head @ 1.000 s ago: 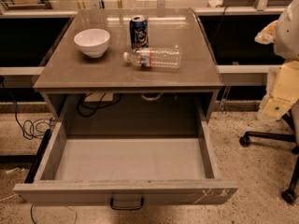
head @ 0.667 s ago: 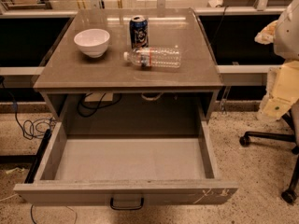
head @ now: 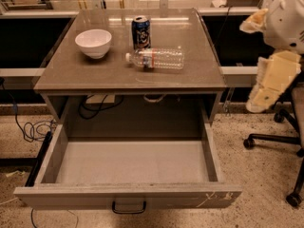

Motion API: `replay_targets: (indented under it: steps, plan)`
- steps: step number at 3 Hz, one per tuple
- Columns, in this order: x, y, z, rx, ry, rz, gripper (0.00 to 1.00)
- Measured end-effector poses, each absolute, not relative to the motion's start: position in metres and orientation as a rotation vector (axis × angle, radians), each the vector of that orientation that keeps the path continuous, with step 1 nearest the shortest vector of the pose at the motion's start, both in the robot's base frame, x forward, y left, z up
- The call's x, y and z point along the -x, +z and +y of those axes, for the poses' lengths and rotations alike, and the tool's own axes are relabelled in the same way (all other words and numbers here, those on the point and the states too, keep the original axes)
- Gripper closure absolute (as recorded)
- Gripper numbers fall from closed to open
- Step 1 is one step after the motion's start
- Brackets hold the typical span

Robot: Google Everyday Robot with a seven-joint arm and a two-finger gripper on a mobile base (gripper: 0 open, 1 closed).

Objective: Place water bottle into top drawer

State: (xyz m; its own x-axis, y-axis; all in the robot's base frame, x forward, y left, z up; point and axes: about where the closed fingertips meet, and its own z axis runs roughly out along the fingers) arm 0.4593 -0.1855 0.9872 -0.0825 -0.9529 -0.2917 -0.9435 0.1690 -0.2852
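Note:
The water bottle (head: 156, 59) is clear ribbed plastic with a white cap and a red-and-white label. It lies on its side on the brown tabletop (head: 95, 72), cap pointing left, just in front of the blue can. The top drawer (head: 133, 163) below the tabletop is pulled fully open, and its grey interior is bare. A dark bail handle (head: 129, 207) sits on its scuffed front panel. My gripper (head: 268, 84) hangs at the right edge of the view, cream-coloured, beyond the table's right side and well apart from the bottle. It holds nothing.
A dark blue drink can (head: 141, 32) stands upright right behind the bottle. A white bowl (head: 93, 42) sits at the tabletop's left. An office chair base (head: 280, 139) stands on the floor at right. Cables (head: 33, 129) lie on the floor at left.

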Motion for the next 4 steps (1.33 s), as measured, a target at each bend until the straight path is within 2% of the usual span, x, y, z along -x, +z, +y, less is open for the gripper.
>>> replay_targets:
  steps: [2,4]
  plan:
    - [-0.493,1.002,-0.151,1.677,0.026,1.949,0.0]
    - [-0.493,1.003,-0.15,1.636,0.039,1.979,0.0]
